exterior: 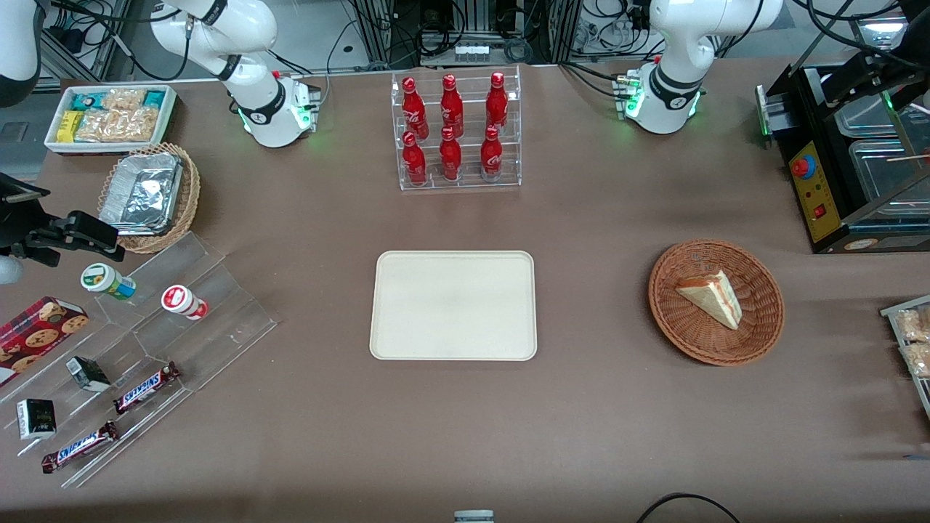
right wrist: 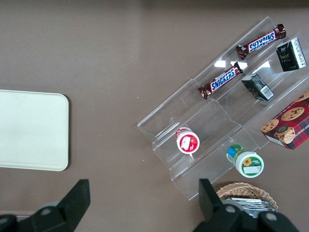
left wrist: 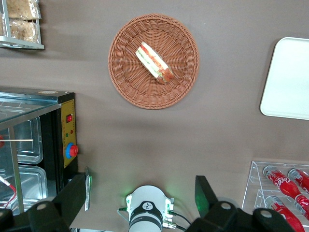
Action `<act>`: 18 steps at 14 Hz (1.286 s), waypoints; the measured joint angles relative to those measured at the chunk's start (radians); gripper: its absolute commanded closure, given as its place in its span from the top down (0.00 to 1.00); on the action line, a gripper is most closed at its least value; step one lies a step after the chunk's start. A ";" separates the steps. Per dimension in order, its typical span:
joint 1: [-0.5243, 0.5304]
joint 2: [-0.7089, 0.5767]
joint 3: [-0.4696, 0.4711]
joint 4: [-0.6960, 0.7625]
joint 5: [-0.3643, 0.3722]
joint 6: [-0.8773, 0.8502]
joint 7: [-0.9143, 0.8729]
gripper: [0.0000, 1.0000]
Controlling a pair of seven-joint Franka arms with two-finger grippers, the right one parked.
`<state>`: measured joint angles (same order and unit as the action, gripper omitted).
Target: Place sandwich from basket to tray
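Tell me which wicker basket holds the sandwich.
The reddish-brown basket toward the working arm's end; the tan basket holds foil containers. The gripper hovers high above the table, jaws open.

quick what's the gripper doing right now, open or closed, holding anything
Gripper: open, holding nothing, raised high above the table; the sandwich lies in the basket.

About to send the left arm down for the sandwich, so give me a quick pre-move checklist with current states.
1. Sandwich lying in the basket, uncovered: ok.
2. Gripper open, holding nothing: ok.
3. Gripper high above the table, basket in its wrist view: ok.
4. Gripper centred over the sandwich: not ok, it sits off to one side.
5. Tray bare, ready to receive: ok.
6. Table between basket and tray free of objects: ok.
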<state>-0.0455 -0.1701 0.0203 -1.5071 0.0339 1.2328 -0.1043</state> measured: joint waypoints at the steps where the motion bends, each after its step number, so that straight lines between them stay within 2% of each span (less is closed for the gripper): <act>1: 0.000 0.001 0.000 0.000 0.000 -0.005 0.001 1.00; 6: 0.001 0.015 0.001 -0.006 0.000 -0.022 0.004 1.00; 11: 0.014 0.142 0.010 -0.012 0.021 -0.002 -0.071 1.00; 14: 0.016 0.230 0.042 -0.049 0.023 0.090 -0.129 1.00; 18: 0.020 0.249 0.082 -0.134 0.023 0.211 -0.230 1.00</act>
<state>-0.0250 0.0786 0.1018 -1.6407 0.0570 1.4436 -0.3343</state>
